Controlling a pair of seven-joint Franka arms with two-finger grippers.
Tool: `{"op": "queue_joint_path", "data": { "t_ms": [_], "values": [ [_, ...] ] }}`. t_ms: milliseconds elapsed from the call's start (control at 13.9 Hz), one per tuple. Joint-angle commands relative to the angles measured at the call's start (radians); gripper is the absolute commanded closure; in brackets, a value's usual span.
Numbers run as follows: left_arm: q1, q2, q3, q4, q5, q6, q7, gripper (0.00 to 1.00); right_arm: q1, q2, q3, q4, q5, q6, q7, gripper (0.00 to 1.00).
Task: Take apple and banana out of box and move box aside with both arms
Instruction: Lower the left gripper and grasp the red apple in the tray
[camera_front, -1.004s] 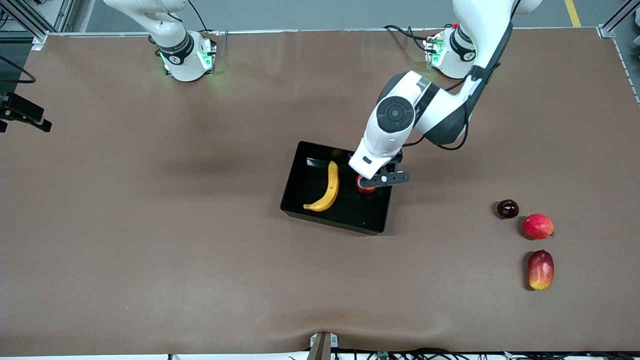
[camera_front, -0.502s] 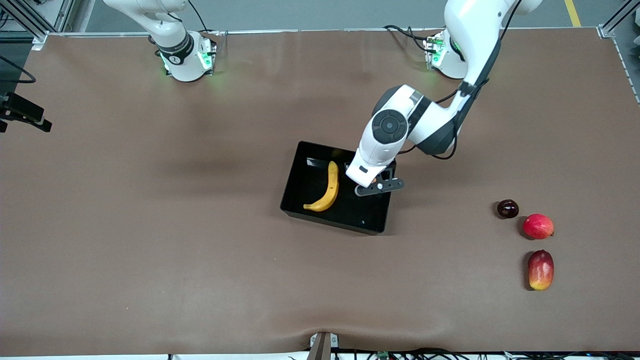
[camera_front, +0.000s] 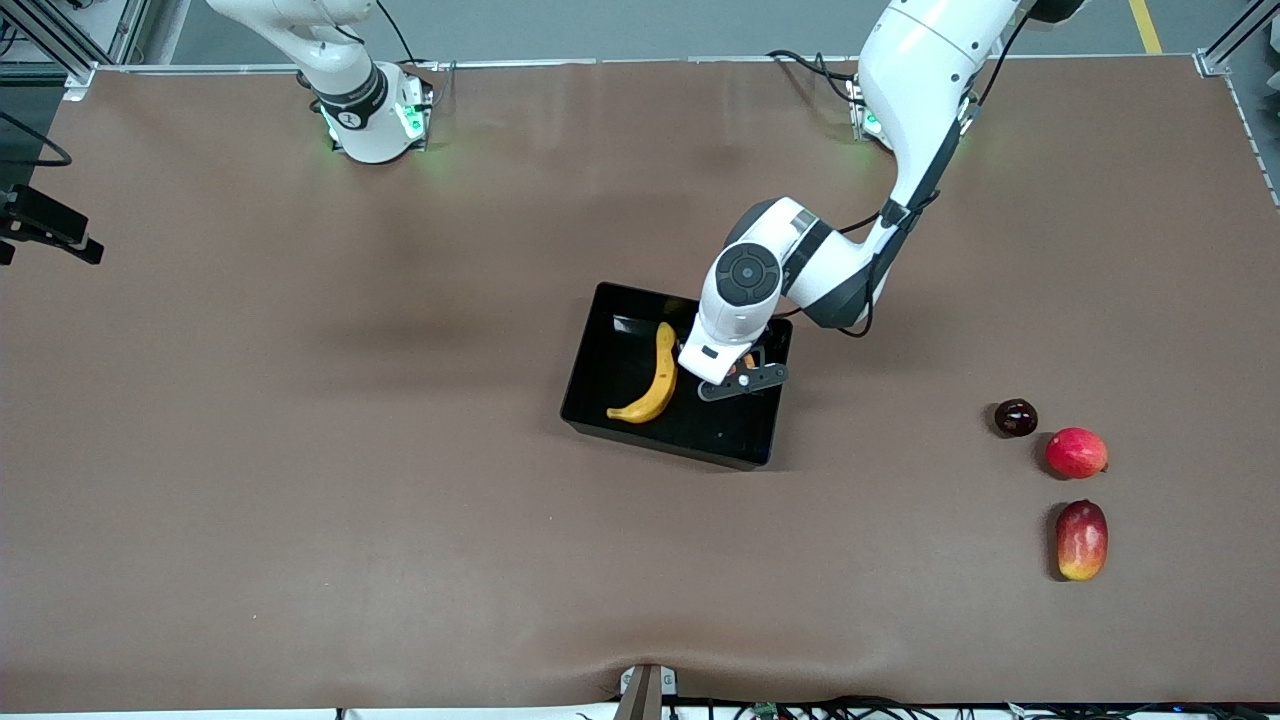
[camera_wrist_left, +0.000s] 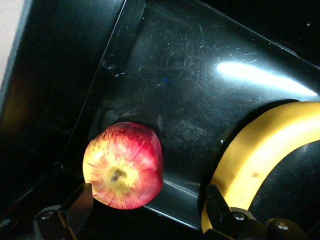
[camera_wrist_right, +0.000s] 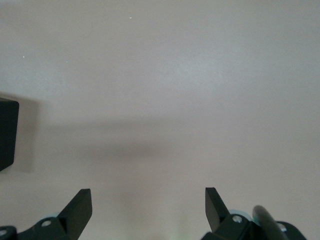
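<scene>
Left wrist view: left hand (camera_wrist_left: 145, 212) spread wide, empty, low over the apple (camera_wrist_left: 123, 165) in the box (camera_wrist_left: 190, 100), banana (camera_wrist_left: 260, 150) alongside; right hand (camera_wrist_right: 148, 207) wide above bare bench, waiting; nothing removed yet.

From high up across the bench (camera_front: 300, 500), the front camera is looking down at both arm bases. The left wrist camera is peering straight down, very close, past the left tool (camera_wrist_left: 145, 212) into the box (camera_wrist_left: 200, 100), catching the apple (camera_wrist_left: 123, 165) and the banana (camera_wrist_left: 260, 150); the front view is sharing that box (camera_front: 600, 390). The right wrist camera is facing bare bench (camera_wrist_right: 175, 75) below the right tool (camera_wrist_right: 148, 210).
</scene>
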Motion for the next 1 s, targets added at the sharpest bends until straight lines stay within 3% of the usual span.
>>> {"op": "queue_joint_path", "data": {
  "t_ms": [0, 789, 860, 932],
  "values": [
    [-0.001, -0.011, 0.005, -0.004, 0.026, -0.021, -0.025, 0.00, -0.024, 0.000, 0.017, 0.003, 0.005, 0.003, 0.005, 0.00],
    [0.005, 0.031, 0.013, 0.003, 0.081, -0.043, -0.050, 0.00, -0.025, 0.000, 0.016, 0.003, 0.003, 0.003, 0.005, 0.00],
    [0.005, 0.031, 0.013, 0.004, 0.080, -0.043, -0.050, 0.04, -0.027, 0.000, 0.016, 0.003, 0.003, 0.003, 0.005, 0.00],
    [0.005, 0.031, 0.013, 0.004, 0.080, -0.043, -0.050, 0.29, -0.027, 0.000, 0.016, 0.003, 0.005, 0.003, 0.005, 0.00]
  ]
}}
